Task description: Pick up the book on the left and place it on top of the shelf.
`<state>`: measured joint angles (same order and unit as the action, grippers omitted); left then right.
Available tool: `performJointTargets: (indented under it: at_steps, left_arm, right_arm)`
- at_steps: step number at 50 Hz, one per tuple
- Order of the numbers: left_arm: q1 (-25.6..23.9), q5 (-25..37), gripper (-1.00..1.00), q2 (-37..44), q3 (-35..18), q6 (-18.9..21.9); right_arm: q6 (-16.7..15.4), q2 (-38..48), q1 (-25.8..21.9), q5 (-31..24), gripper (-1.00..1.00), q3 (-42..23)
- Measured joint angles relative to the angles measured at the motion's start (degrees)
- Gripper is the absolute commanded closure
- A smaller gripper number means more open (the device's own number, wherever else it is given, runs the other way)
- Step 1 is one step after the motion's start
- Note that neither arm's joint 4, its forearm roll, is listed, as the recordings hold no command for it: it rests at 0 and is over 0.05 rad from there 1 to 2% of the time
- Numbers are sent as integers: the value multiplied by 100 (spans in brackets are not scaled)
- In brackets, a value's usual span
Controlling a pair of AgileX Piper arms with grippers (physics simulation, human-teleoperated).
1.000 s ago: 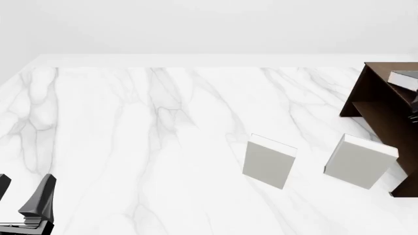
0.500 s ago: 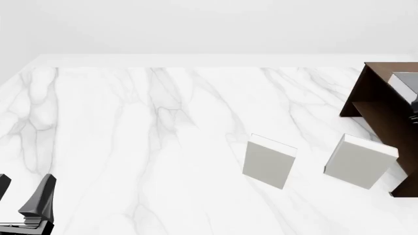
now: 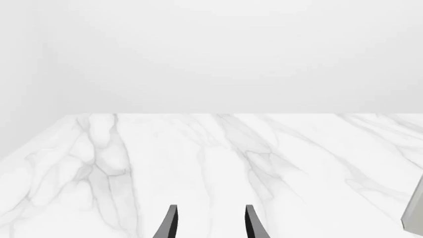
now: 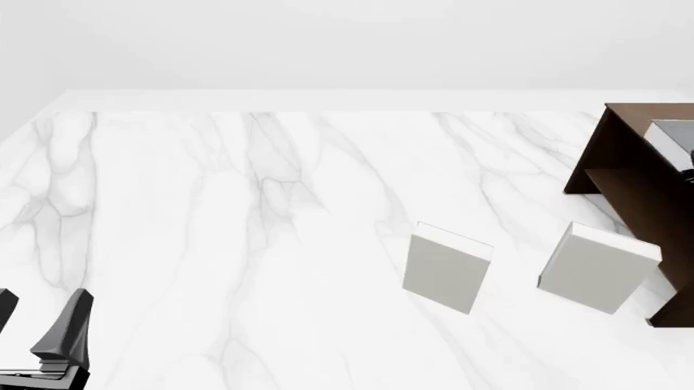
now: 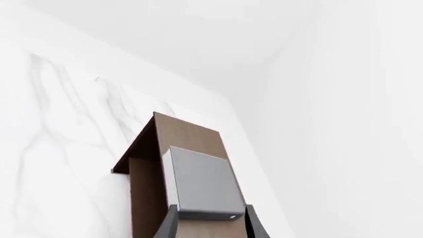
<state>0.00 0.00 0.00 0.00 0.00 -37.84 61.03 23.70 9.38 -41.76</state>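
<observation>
The book (image 5: 201, 181) shows as a grey slab with a light page edge, lying flat on the top of the dark brown shelf (image 5: 188, 134). In the front view the book (image 4: 672, 132) sits on the shelf (image 4: 623, 175) at the far right edge. My right gripper (image 5: 210, 223) is open, its fingertips standing on either side of the book's near end. Only a dark sliver of that arm shows at the front view's right edge. My left gripper (image 4: 38, 323) hangs open and empty over the table's near left corner, also seen as the left gripper (image 3: 210, 225).
Two thicker pale books stand upright on the marble table in front of the shelf, one (image 4: 447, 266) toward the middle and one (image 4: 599, 268) close beside the shelf's near end. The first pale book's edge (image 3: 415, 213) shows in the left wrist view.
On the shelf top the book has gone from tilted to lying flatter. The dark sliver of the right arm has shifted slightly. The left arm has not moved.
</observation>
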Motion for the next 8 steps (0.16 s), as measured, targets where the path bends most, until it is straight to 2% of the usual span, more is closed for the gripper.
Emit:
performJointTargets:
  at_steps: [8]
  left_arm:
    - [0,0,-100,0,0,0]
  right_arm:
    - [107,-331,-115,-186,-100,-4]
